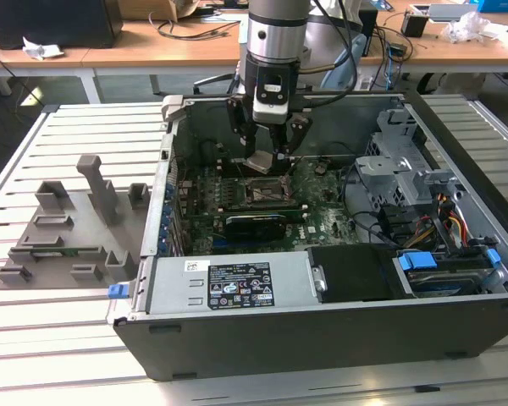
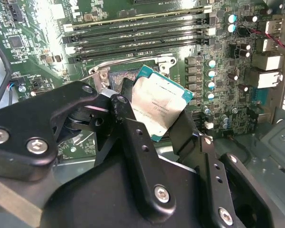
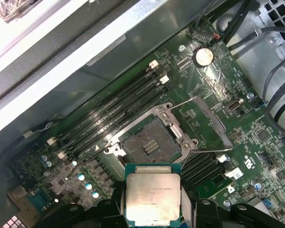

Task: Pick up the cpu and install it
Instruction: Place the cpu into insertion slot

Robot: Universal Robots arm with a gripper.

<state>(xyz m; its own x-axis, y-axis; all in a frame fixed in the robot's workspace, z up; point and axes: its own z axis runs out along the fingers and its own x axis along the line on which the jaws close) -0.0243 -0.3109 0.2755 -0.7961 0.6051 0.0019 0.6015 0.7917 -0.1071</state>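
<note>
The pincer (image 3: 153,211) pinches the cpu (image 3: 153,192) by opposite edges, with the open socket (image 3: 152,145) just beneath. The chip looks light, stiff, slick-topped and delicate underneath, so edges suit it.

The grey-and-black cylindrical robot arm (image 1: 276,30) comes straight down from the top of the exterior view, with its wrist upright. Below it, the black two-fingered metal gripper (image 1: 267,157) points downward, its linkages splayed out to either side. Its jaws are closed in on the small, flat, square cpu with the shiny silver top (image 1: 261,162), which is held at the very tips. In both wrist views the black fingers (image 2: 133,128) (image 3: 107,213) press on opposite edges of the chip (image 2: 159,107) (image 3: 153,197), one on each side.
</note>
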